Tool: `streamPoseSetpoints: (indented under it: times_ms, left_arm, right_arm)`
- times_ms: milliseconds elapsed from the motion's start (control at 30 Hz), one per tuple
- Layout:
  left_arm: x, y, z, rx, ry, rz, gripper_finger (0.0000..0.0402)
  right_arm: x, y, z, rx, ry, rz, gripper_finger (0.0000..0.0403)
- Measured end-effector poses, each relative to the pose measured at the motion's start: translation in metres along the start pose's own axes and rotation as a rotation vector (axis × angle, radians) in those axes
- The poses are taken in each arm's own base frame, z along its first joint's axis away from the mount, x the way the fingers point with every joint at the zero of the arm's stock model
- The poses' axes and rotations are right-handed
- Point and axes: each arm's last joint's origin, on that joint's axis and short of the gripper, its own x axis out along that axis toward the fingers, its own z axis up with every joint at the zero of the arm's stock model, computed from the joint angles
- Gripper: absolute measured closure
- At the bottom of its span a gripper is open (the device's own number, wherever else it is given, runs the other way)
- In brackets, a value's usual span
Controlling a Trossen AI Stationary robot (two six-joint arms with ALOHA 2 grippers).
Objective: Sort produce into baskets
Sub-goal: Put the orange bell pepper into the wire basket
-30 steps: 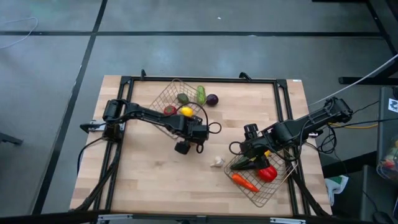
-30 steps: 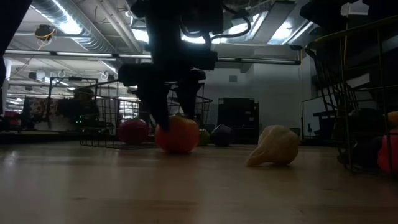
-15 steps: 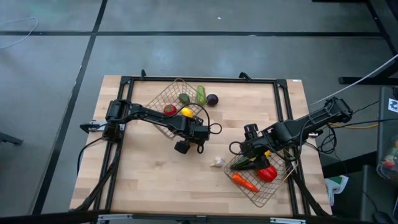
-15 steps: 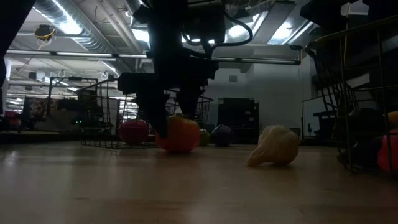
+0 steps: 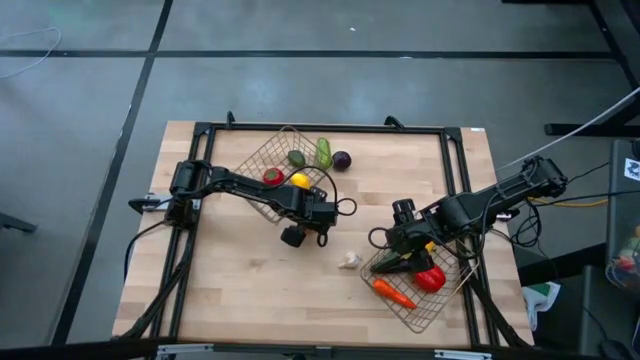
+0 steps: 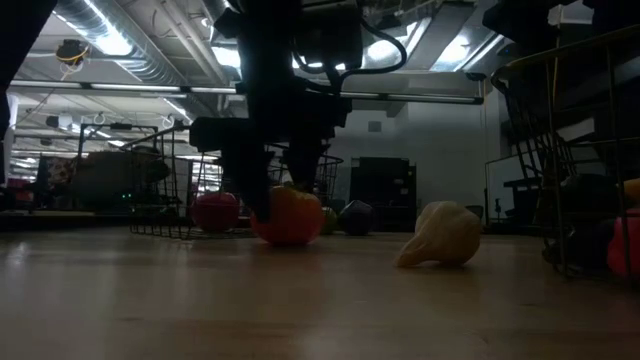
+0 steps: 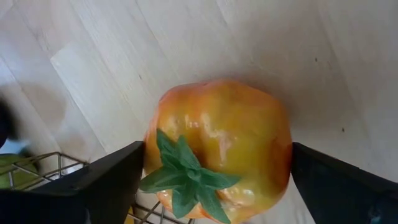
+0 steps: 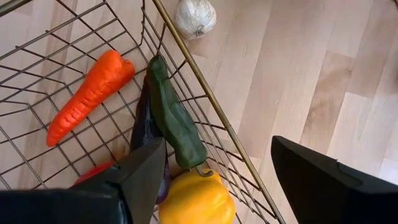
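While its fingers stand wide apart, the left gripper (image 7: pixel 211 180) straddles an orange tomato (image 7: pixel 219 146) on the table (image 7: pixel 205 37).

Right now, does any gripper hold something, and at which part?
Nothing is held. The left gripper is open around the orange tomato on the table, fingers beside it. The right gripper is open, empty.
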Motion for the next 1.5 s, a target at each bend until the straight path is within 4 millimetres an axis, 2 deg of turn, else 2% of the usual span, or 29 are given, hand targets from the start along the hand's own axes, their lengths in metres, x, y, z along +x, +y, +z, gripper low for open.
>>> streamPoseSetpoints:
  times_ms: [200,500,933,1233,1500]
  left_arm:
    - [0.000,0.000,0.000,0.000,-0.001,-0.001,0.0052]
    - [0.000,0.000,0.000,-0.022,-0.004,-0.003,0.0050]
    - [0.001,0.004,0.010,-0.201,-0.100,0.026,0.0050]
    - [-0.013,0.014,0.019,-0.285,-0.157,0.038,0.0050]
    - [-0.027,0.022,0.024,-0.285,-0.169,0.051,0.0050]
  right_arm:
    - [0.000,0.000,0.000,0.000,0.000,0.000,0.0112]
    - [0.000,0.000,0.000,0.000,0.000,0.000,0.0112]
    - [0.000,0.000,0.000,-0.001,0.004,0.000,0.0112]
    - [0.000,0.000,0.000,0.000,0.004,0.000,0.0112]
    - [0.000,0.000,0.000,-0.001,0.003,0.000,0.0112]
